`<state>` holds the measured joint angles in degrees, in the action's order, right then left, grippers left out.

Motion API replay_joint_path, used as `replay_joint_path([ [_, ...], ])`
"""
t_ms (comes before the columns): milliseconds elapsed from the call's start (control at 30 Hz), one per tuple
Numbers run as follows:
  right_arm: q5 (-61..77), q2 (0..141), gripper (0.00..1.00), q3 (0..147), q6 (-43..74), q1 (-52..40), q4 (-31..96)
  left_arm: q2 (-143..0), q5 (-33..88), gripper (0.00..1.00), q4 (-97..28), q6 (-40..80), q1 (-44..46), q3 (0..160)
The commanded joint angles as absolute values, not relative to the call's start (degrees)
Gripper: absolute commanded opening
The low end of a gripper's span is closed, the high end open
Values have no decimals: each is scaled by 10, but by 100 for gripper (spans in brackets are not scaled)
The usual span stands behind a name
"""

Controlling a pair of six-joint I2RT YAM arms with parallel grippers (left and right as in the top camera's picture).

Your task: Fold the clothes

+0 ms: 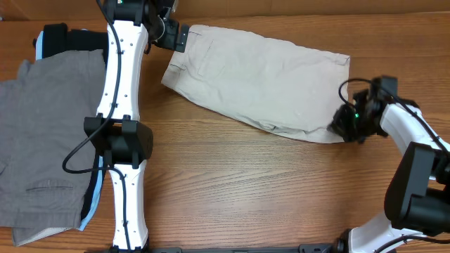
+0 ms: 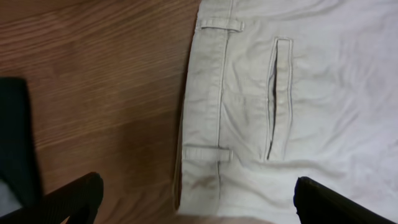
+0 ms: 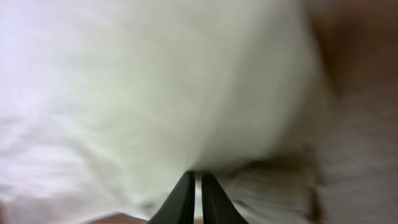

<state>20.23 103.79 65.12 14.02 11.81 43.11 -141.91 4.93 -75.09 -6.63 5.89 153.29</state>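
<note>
The beige shorts (image 1: 260,81) lie flat across the far middle of the table, waistband to the left and leg hems to the right. My left gripper (image 1: 176,39) hovers over the waistband end. In the left wrist view it (image 2: 199,205) is wide open and empty above the waistband's belt loops and a seamed pocket (image 2: 273,99). My right gripper (image 1: 344,126) is at the shorts' near right corner. In the right wrist view its fingers (image 3: 197,177) are slightly apart over the pale fabric (image 3: 155,81), which is blurred.
Grey trousers (image 1: 42,119) lie in a pile at the left, over a black and a light-blue garment (image 1: 88,211). The left arm's white links (image 1: 119,105) run down the table beside that pile. Bare wood (image 1: 260,190) lies in front of the shorts.
</note>
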Motion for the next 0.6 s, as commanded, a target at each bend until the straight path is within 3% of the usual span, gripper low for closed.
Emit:
replay_joint_path([
  [0, 215, 1038, 10, 682, 117, 108, 432, -1432, 65, 100, -719, -87, 55, 1476],
  [233, 218, 1038, 16, 717, 111, 104, 468, -1432, 137, 100, -644, -157, 58, 1392],
  [567, 222, 1033, 31, 759, 108, 83, 514, -1433, 117, 100, -608, -142, 65, 1276],
])
